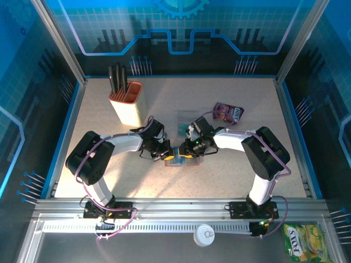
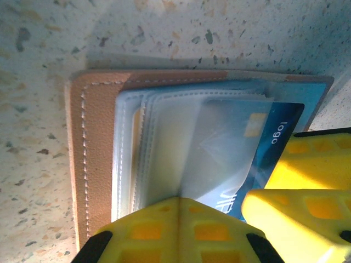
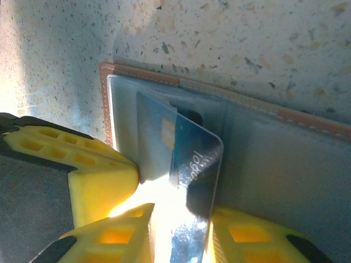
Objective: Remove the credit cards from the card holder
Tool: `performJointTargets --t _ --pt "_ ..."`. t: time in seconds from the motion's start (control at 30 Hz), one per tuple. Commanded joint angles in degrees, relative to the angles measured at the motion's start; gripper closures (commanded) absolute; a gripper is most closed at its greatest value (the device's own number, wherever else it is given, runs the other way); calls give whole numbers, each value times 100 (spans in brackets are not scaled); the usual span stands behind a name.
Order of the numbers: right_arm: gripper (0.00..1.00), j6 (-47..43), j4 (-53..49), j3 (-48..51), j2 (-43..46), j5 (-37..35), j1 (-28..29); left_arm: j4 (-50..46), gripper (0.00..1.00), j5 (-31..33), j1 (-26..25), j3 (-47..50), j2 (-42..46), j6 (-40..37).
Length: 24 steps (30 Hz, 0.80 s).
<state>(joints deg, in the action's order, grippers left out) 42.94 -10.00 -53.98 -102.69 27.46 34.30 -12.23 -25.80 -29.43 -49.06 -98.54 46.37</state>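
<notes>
Spreading across most of the top view, the speckled table carries both arms bent inward, so that their grippers meet near its middle, well clear of the knife block at the far left. Between them lies the card holder, open and flat, brown leather outside and clear pockets up. The left gripper sits on its left side with its fingers together, tips over the edge of the pockets; I judge it is pinning the holder down, though contact is hard to confirm. One blue credit card sticks part-way out of a pocket, its free end raised off the leather.

That card is what the coming move depends on. Its long axis runs out of the pocket mouth straight into the right gripper, which is the nearer arm and faces the protruding end. Its fingers stand apart, one on each side of the card; one looks to be touching it, while a bright sliver shows on the other side, so I judge there is no firm pinch yet. Closing, then drawing along that axis away from the pocket, should free it.
</notes>
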Motion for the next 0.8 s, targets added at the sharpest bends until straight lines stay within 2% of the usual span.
performJointTargets --t 0.0,0.33,0.77 --pt "73 48 60 54 22 86 -73 -346 100 205 -6 54 -183 -89" --pt "83 39 25 141 125 3 -110 -342 100 208 2 71 -169 -102" --pt "87 -70 -133 298 376 -89 -205 -350 100 207 26 59 -200 -127"
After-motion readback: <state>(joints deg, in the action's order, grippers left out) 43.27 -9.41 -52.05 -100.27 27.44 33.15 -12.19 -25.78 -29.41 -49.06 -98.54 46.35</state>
